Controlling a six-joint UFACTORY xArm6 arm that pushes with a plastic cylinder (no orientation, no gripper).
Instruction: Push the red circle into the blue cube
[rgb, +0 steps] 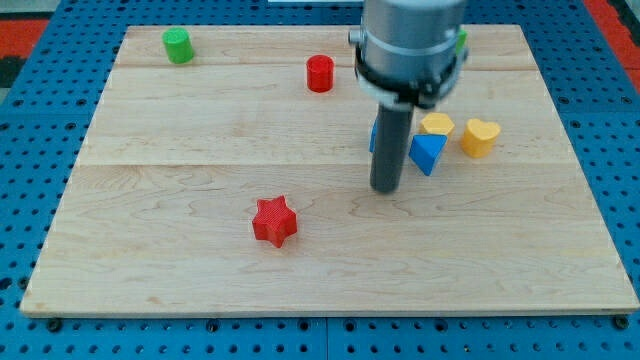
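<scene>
My tip (386, 188) holds nothing, touching the surface (180, 250) just below the half-hidden blue cube (373, 135), so the approach remains: circle to the red circle's (319, 73) left and push right-downward.

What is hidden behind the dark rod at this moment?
A blue block shows as a sliver at the rod's left edge; most of it is covered, so its shape is unclear. My tip rests on the board, left of the blue triangular block.
</scene>
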